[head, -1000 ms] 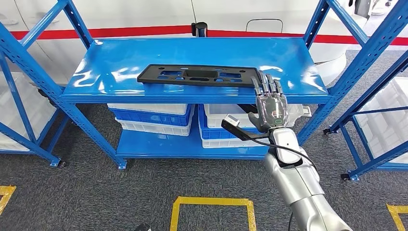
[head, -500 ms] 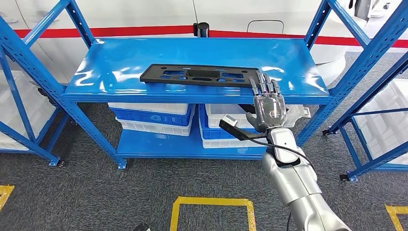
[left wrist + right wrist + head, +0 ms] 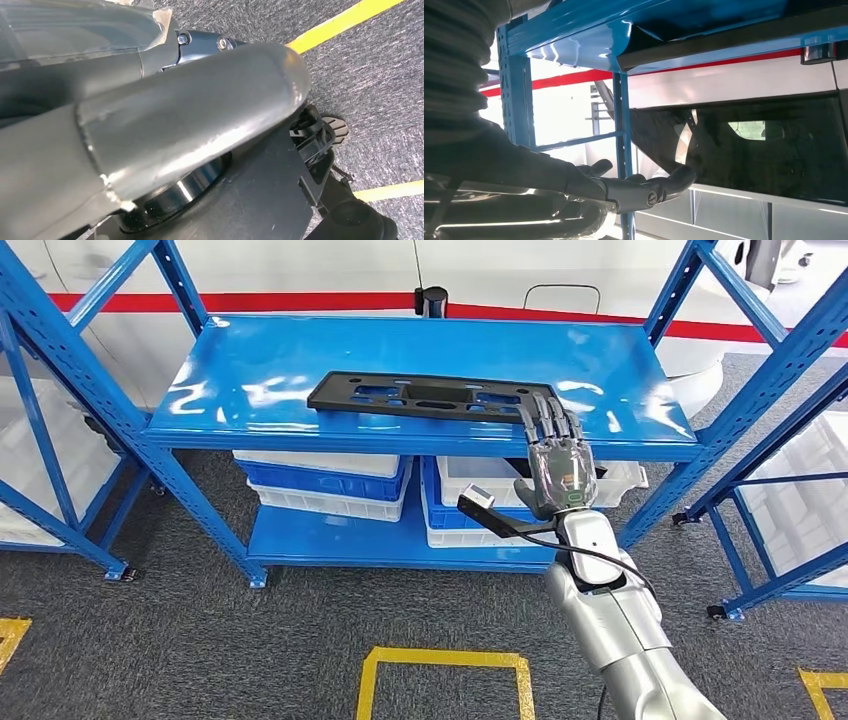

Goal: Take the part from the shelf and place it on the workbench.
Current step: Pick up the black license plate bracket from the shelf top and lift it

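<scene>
Blue steel shelf (image 3: 250,405) unit on grey carpet, white vehicle with a red barrier belt in front of it behind, yellow floor tape in front. Black flat part (image 3: 430,397), long with cut-outs, lies flat on the top deck toward the front edge, its right end just at the right hand's fingertips (image 3: 548,412).

Risks: the part is thin, wide and slick on glossy paint. A grip at one end only could let the far end swing or drag, and it may skate back out of reach if the fingers push rather than get under it. The front lip of the deck is right under the fingers, so the hand could catch there when closing. Bins (image 3: 330,480) on the lower level sit below if it drops.

Pose: right hand (image 3: 560,460) is raised in front of the shelf edge, palm side facing the shelf, fingers extended upward and spread, tips over the lip at the part's right end. Nothing is grasped; the right wrist view shows fingers (image 3: 674,180) stretched out under the deck edge with nothing in them. Contact with the part looks likely, but the angle is too shallow to confirm. Silver forearm rises from lower right. Left hand (image 3: 165,125) hangs low over the carpet; too close and blurred to tell its fingers' state.
</scene>
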Motion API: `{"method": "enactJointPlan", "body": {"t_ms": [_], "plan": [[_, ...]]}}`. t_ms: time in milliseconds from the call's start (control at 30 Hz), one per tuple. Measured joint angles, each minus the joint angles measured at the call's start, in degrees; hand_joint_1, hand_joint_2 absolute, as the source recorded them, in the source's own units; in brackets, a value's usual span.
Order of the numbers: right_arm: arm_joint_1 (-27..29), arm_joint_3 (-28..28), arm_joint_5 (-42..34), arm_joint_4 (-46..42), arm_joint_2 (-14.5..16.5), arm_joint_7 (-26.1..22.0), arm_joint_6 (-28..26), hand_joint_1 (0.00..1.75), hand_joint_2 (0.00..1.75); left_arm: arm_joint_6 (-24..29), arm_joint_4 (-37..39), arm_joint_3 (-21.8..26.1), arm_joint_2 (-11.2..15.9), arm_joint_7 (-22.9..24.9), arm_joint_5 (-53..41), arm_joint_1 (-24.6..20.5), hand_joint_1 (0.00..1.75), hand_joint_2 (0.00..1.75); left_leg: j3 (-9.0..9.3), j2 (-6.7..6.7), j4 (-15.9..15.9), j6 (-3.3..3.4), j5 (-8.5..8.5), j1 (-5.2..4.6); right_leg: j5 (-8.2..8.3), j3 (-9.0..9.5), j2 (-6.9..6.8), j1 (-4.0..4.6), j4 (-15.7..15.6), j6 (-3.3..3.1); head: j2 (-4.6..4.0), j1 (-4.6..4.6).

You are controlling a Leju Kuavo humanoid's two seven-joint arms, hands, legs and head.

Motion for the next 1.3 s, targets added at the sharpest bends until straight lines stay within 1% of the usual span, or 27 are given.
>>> {"method": "enactJointPlan", "body": {"t_ms": [33,100,133,167,200,233,300,333,367,467,533,567,633,667,700,733,800,867,933,1000,1033,1067,1133,1167,1200,1233,1300], "plan": [[-0.01,0.0,-0.01,-0.03,-0.04,0.0,-0.03,0.0,1.75,-0.01,-0.01,0.0,-0.02,0.01,0.09,-0.02,0.0,0.0,0.17,0.11,-0.29,0.27,0.22,0.18,-1.08,-1.0,0.01,0.09,2.08,-0.2,0.0,0.06],[0.1,0.01,-0.01,-0.02,-0.11,0.0,-0.06,0.0,1.75,-0.04,-0.01,0.0,-0.02,0.01,0.16,-0.04,0.0,0.0,0.23,0.22,-0.42,0.51,0.35,0.31,-4.27,-4.63,0.03,0.1,9.77,-0.8,0.0,0.18],[0.25,0.02,-0.01,0.02,-0.17,0.0,-0.07,0.0,1.75,-0.05,-0.01,0.0,-0.02,0.01,0.16,-0.03,0.0,0.0,0.22,0.2,-0.41,0.52,0.34,0.29,-5.46,-6.44,0.03,0.09,13.59,-0.88,0.0,0.2],[0.44,0.02,-0.01,0.06,-0.23,0.0,-0.07,0.0,1.75,-0.06,-0.01,0.0,-0.02,0.01,0.17,0.01,0.0,0.0,0.21,0.17,-0.38,0.48,0.31,0.3,-6.02,-7.63,0.03,0.06,16.02,-0.76,0.0,0.2],[0.56,0.02,-0.02,0.09,-0.31,0.01,-0.07,0.0,1.75,-0.07,-0.01,0.0,-0.02,0.02,0.17,0.04,0.0,0.0,0.21,0.1,-0.34,0.39,0.25,0.34,-5.66,-7.66,0.01,0.01,16.1,-0.43,0.0,0.21],[0.61,0.01,-0.02,0.1,-0.39,0.01,-0.07,0.0,1.75,-0.1,-0.01,-0.01,-0.02,0.09,0.17,0.06,0.0,0.0,0.24,0.03,-0.23,0.22,0.14,0.43,-4.53,-6.58,-0.01,-0.1,13.85,0.01,0.0,0.2],[0.31,0.0,-0.06,0.14,-0.48,0.03,-0.06,0.0,1.75,-0.46,-0.01,-0.03,0.0,1.2,0.16,-0.08,0.0,0.0,0.1,-0.05,0.4,-0.54,-0.37,0.6,-1.85,-2.79,-0.11,-0.27,6.21,0.77,0.0,0.29],[0.04,0.01,-0.09,0.17,-0.49,0.04,-0.05,0.0,1.75,-0.8,-0.01,-0.07,0.02,2.18,0.16,-0.33,0.0,0.0,-0.15,-0.06,0.91,-1.03,-0.71,0.56,-1.07,-1.36,-0.02,-0.24,3.31,0.72,0.0,0.28],[-0.21,0.01,-0.11,0.24,-0.46,0.07,-0.05,0.0,1.75,-1.18,0.0,-0.11,0.05,3.25,0.15,-0.68,0.0,0.0,-0.44,-0.07,1.32,-1.45,-0.97,0.48,-0.82,-0.61,0.06,-0.16,1.78,0.43,0.0,0.22],[-0.6,0.01,-0.24,0.56,-0.49,0.16,-0.05,0.0,1.75,-1.91,-0.01,-0.2,0.11,5.08,0.15,-1.81,0.0,0.0,-0.88,-0.13,1.76,-2.14,-1.31,0.75,-0.94,-0.51,0.3,0.08,1.43,-0.85,0.0,-0.05],[-0.81,0.0,-0.36,0.67,-0.52,0.25,-0.08,0.0,1.75,-2.04,-0.04,-0.23,0.14,5.36,0.15,-2.25,0.0,0.0,-1.87,-0.19,4.04,-2.72,-2.88,1.09,-0.94,-0.39,0.38,0.0,1.38,-1.6,0.0,-0.23],[-0.89,0.0,-0.4,0.67,-0.52,0.3,-0.1,0.0,1.75,-2.07,-0.05,-0.28,0.14,5.36,0.13,-2.4,0.0,0.0,-3.24,-0.2,6.86,-3.01,-4.41,1.18,-0.97,-0.34,0.42,-0.02,1.37,-1.89,0.0,-0.33],[-0.86,0.0,-0.46,0.74,-0.54,0.38,-0.11,0.0,1.75,-2.13,-0.05,-0.49,0.14,5.35,0.09,-2.57,0.0,0.0,-7.32,-0.21,14.59,-3.39,-7.65,1.22,-1.06,-0.32,0.45,0.18,1.37,-2.24,0.0,-0.45],[-0.75,0.0,-0.47,0.8,-0.56,0.4,-0.13,0.0,1.75,-2.16,-0.05,-0.61,0.14,5.35,0.07,-2.58,0.0,0.0,-9.02,-0.21,17.41,-3.43,-8.3,1.22,-1.09,-0.31,0.47,0.3,1.37,-2.29,0.0,-0.46],[-0.63,0.0,-0.48,0.86,-0.58,0.42,-0.14,0.0,1.75,-2.17,-0.05,-0.7,0.14,5.35,0.07,-2.57,0.0,0.0,-9.85,-0.21,18.33,-3.35,-7.89,1.21,-1.11,-0.28,0.5,0.41,1.38,-2.31,0.0,-0.46],[-0.55,0.0,-0.48,0.9,-0.61,0.45,-0.16,0.0,1.75,-2.17,-0.05,-0.76,0.15,5.35,0.07,-2.58,0.0,0.0,-9.52,-0.22,16.95,-3.13,-6.4,1.2,-1.12,-0.22,0.57,0.5,1.38,-2.32,0.0,-0.46],[-0.53,-0.01,-0.48,0.91,-0.63,0.5,-0.21,0.0,1.75,-2.17,-0.07,-0.8,0.21,5.35,0.07,-2.68,0.0,0.0,-6.27,-0.35,9.44,-2.32,-2.14,1.11,-1.14,-0.08,0.73,0.65,1.38,-2.3,0.0,-0.45],[-0.56,-0.03,-0.5,0.91,-0.67,0.54,-0.23,0.0,1.75,-2.18,-0.1,-0.81,0.32,5.35,0.07,-2.87,0.0,0.0,-3.5,-0.44,3.53,-1.79,0.08,0.85,-1.16,-0.08,0.81,1.0,1.39,-2.24,0.0,-0.4],[-0.53,-0.03,-0.52,0.91,-0.71,0.55,-0.25,0.0,1.75,-2.19,-0.11,-0.82,0.38,5.35,0.07,-2.97,0.0,0.0,-3.02,-0.43,2.45,-1.69,0.13,0.5,-1.12,-0.11,0.79,1.16,1.28,-2.08,0.0,-0.39],[-0.53,-0.04,-0.53,0.91,-0.78,0.55,-0.29,0.0,1.75,-2.21,-0.12,-0.83,0.36,5.36,0.07,-2.96,0.0,0.0,-2.77,-0.34,1.91,-1.21,0.56,0.65,-1.41,-0.39,0.67,1.17,1.65,-1.71,0.0,-0.38],[-0.57,-0.05,-0.55,0.91,-0.86,0.55,-0.34,0.0,1.75,-2.21,-0.13,-0.83,0.36,5.37,0.07,-2.98,0.0,0.0,-2.63,-0.26,1.61,-0.91,0.82,0.78,-2.16,-1.02,0.6,1.21,2.91,-1.65,0.0,-0.31],[-0.59,-0.06,-0.57,0.92,-0.94,0.55,-0.39,0.0,1.75,-2.23,-0.14,-0.83,0.35,5.37,0.07,-3.01,0.0,0.0,-2.51,-0.19,1.34,-0.67,1.05,0.93,-3.44,-2.17,0.53,1.23,5.36,-1.72,0.0,-0.26],[-0.45,-0.05,-0.61,1.02,-1.05,0.55,-0.47,0.0,1.75,-2.27,-0.16,-0.83,0.36,5.36,0.07,-3.03,0.0,0.0,-2.55,-0.16,1.31,-0.5,1.12,0.88,-6.68,-5.58,0.48,1.08,12.91,-1.98,0.0,-0.17],[-0.29,-0.04,-0.62,1.11,-1.1,0.55,-0.5,0.0,1.75,-2.29,-0.16,-0.83,0.35,5.36,0.07,-3.0,0.0,0.0,-2.56,-0.17,1.33,-0.49,1.11,0.87,-7.74,-7.05,0.47,1.0,16.13,-1.86,0.0,-0.18],[-0.14,-0.04,-0.63,1.22,-1.15,0.55,-0.55,0.0,1.75,-2.3,-0.16,-0.83,0.35,5.36,0.07,-2.95,0.0,0.0,-2.57,-0.19,1.36,-0.49,1.1,0.86,-7.98,-7.66,0.46,0.93,17.55,-1.53,0.0,-0.16],[-0.06,-0.04,-0.64,1.31,-1.21,0.55,-0.61,0.0,1.75,-2.3,-0.16,-0.83,0.34,5.34,0.07,-2.92,0.0,0.0,-2.56,-0.23,1.4,-0.53,1.07,0.88,-7.32,-7.15,0.43,0.83,16.63,-1.05,0.0,-0.14],[-0.11,-0.05,-0.67,1.4,-1.32,0.55,-0.82,0.0,1.75,-2.28,-0.16,-0.83,0.31,5.26,0.08,-2.91,0.0,0.0,-2.52,-0.31,1.61,-0.8,0.9,0.93,-4.45,-3.43,0.22,0.52,9.07,-0.09,0.0,-0.12]]}}
